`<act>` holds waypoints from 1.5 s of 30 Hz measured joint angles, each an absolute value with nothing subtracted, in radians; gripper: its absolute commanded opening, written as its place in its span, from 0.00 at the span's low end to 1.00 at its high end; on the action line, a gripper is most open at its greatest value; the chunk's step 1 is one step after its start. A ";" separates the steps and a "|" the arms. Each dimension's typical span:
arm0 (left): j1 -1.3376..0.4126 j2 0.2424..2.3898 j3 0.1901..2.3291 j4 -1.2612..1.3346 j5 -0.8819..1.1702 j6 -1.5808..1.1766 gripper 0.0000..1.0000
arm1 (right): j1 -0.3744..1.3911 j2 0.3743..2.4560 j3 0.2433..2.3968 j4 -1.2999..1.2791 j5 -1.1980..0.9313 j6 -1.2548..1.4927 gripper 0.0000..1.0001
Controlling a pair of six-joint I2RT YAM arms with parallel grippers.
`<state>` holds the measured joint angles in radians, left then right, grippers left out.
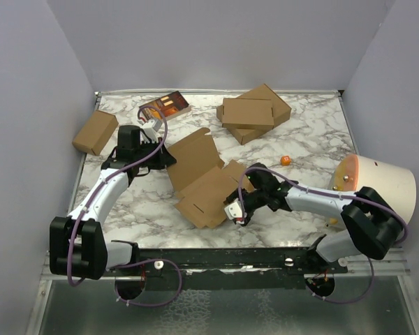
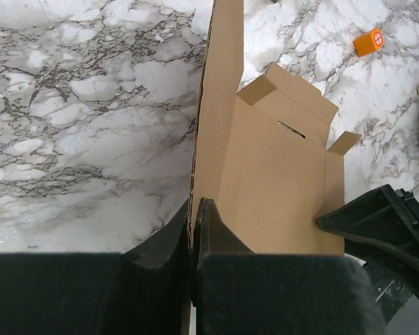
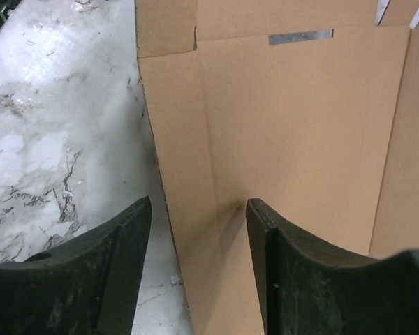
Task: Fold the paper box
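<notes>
Top view, left to right. Small brown carton (image 1: 94, 132) in the upper left of the marble counter (image 1: 314, 136). Left gripper (image 1: 162, 155) left of centre, at the left edge of the paper box (image 1: 202, 178). Printed booklet (image 1: 165, 107) above it, near the back edge. The paper box is mid-frame, opened out mostly flat, with its left panel raised. Stack of two folded boxes (image 1: 253, 112) at upper centre-right. Right gripper (image 1: 232, 204) at the paper box's lower right edge. Small orange cube (image 1: 284, 160) right of the paper box, apart from it. White drum with an orange end (image 1: 377, 185) at the far right.

Left wrist view: left gripper (image 2: 194, 206) pinched tight on the upright cardboard panel, fingers (image 2: 213, 223) pressed against it on either side. Paper box (image 2: 279, 188) flaps and slit visible; orange cube (image 2: 368, 42) in the upper right.

Right wrist view: right gripper (image 3: 199, 209) spread wide and clamping nothing. The paper box (image 3: 293, 139) edge runs between its fingers (image 3: 126, 258).
</notes>
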<state>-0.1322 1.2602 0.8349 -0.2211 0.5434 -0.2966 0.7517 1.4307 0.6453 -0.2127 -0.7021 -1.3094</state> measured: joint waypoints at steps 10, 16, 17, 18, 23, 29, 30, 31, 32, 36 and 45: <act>-0.132 1.239 0.836 -0.223 0.546 -0.263 0.00 | 0.758 1.391 0.645 -0.204 -0.667 -1.293 0.21; -0.131 1.221 0.839 -0.220 0.583 -0.255 0.00 | 0.762 1.394 0.645 -0.208 -0.666 -1.293 0.06; -0.131 1.221 0.839 -0.219 0.595 -0.254 0.00 | 0.764 1.395 0.645 -0.208 -0.666 -1.293 0.04; -0.131 1.220 0.839 -0.218 0.607 -0.252 0.00 | 0.765 1.396 0.645 -0.209 -0.666 -1.293 0.02; -0.132 1.219 0.839 -0.204 0.672 -0.244 0.00 | 0.773 1.417 0.670 -0.231 -0.667 -1.300 0.01; -0.174 1.219 0.839 -0.170 0.731 -0.232 0.00 | 0.781 1.550 0.831 -0.392 -0.679 -1.331 0.01; -0.184 1.219 0.839 -0.167 0.736 -0.227 0.00 | 0.784 1.582 0.868 -0.426 -0.682 -1.333 0.01; -0.193 1.219 0.839 -0.166 0.740 -0.222 0.00 | 0.787 1.623 0.912 -0.468 -0.684 -1.336 0.02; -0.201 1.219 0.839 -0.165 0.742 -0.214 0.00 | 0.789 1.670 0.966 -0.515 -0.686 -1.337 0.03; -0.214 1.220 0.839 -0.167 0.743 -0.186 0.00 | 0.793 1.776 1.089 -0.639 -0.688 -1.338 0.08; -0.218 1.225 0.839 -0.167 0.743 -0.162 0.00 | 0.793 1.831 1.156 -0.718 -0.689 -1.295 0.11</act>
<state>-0.2176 1.2255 0.8394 -0.1665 0.7425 -0.1623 0.7929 1.8309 1.1561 -0.7177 -0.6888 -1.2949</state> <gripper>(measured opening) 0.019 0.070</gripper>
